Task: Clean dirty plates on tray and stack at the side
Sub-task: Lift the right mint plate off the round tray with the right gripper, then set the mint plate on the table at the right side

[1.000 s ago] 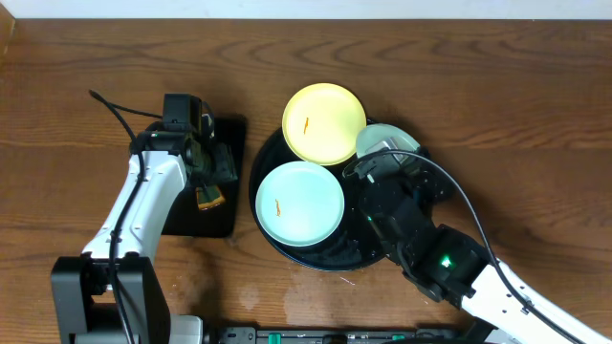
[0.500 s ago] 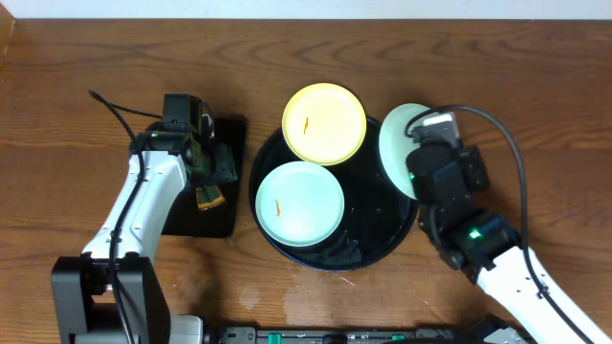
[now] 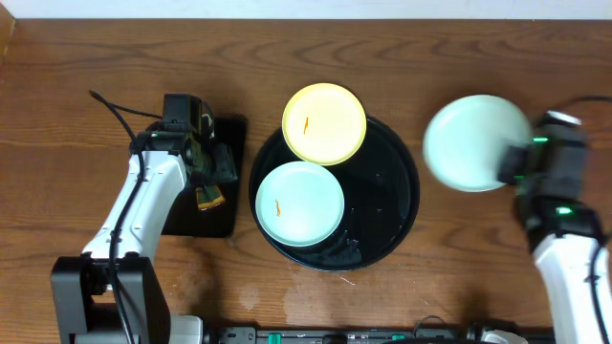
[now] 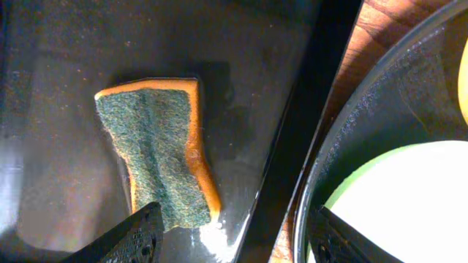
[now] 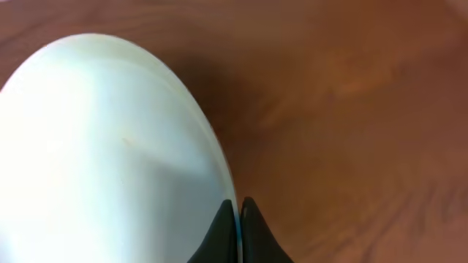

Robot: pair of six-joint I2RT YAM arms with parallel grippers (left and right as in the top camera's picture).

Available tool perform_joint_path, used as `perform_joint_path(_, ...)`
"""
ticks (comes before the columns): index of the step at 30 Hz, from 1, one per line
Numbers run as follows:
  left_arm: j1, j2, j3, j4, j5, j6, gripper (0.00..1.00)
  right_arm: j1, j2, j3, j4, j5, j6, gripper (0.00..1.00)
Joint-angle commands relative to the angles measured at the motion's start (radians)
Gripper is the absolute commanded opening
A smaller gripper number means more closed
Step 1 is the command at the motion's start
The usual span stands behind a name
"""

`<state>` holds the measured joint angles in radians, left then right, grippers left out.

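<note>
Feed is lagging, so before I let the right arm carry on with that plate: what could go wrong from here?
1. The right pincer pinches the mint plate by its rim only, off to the side of the round tray; it could slip or pivot out.
2. The yellow plate overhangs the tray's rim, so a nudge might tip it off.

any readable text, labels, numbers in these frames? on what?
None readable.
Yellow plate, mint plate, held plate, tray, sponge: no writing, only orange smears on the two plates lying on the tray.
Bar at the bottom edge: green marks, too small to read.
</note>
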<state>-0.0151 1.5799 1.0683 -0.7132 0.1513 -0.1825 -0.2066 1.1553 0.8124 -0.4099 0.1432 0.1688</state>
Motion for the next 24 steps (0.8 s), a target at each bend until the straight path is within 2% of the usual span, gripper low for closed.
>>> perform_joint_path(1, 0.003, -0.009, 0.017, -0.003, -0.002, 0.006, 0.64, -0.226, 0.076, 0.02, -0.003, -0.263, 0.163, 0.01)
perform_joint_path(4, 0.003, -0.009, 0.017, -0.003, -0.002, 0.006, 0.64, -0.375, 0.164, 0.019, -0.003, -0.283, 0.238, 0.01)
perform_joint_path(8, 0.003, -0.009, 0.017, -0.003, -0.002, 0.006, 0.64, -0.497, 0.285, 0.019, 0.052, -0.303, 0.298, 0.01)
perform_joint_path(12, 0.003, -0.009, 0.017, -0.003, -0.002, 0.006, 0.64, -0.534, 0.377, 0.019, 0.117, -0.396, 0.298, 0.01)
perform_joint_path(16, 0.003, -0.009, 0.017, -0.004, -0.002, 0.006, 0.64, -0.532, 0.406, 0.02, 0.119, -0.385, 0.247, 0.02)
perform_joint_path(17, 0.003, -0.009, 0.017, -0.004, -0.002, 0.006, 0.64, -0.532, 0.406, 0.019, 0.117, -0.368, 0.245, 0.1)
perform_joint_path(18, 0.003, -0.009, 0.017, -0.003, -0.002, 0.006, 0.64, -0.533, 0.405, 0.02, 0.123, -0.365, 0.245, 0.3)
perform_joint_path(20, 0.003, -0.009, 0.017, -0.003, -0.002, 0.007, 0.64, -0.531, 0.39, 0.02, 0.128, -0.392, 0.239, 0.49)
perform_joint_path(24, 0.003, -0.009, 0.018, -0.003, -0.002, 0.006, 0.64, -0.49, 0.324, 0.02, 0.129, -0.527, 0.181, 0.56)
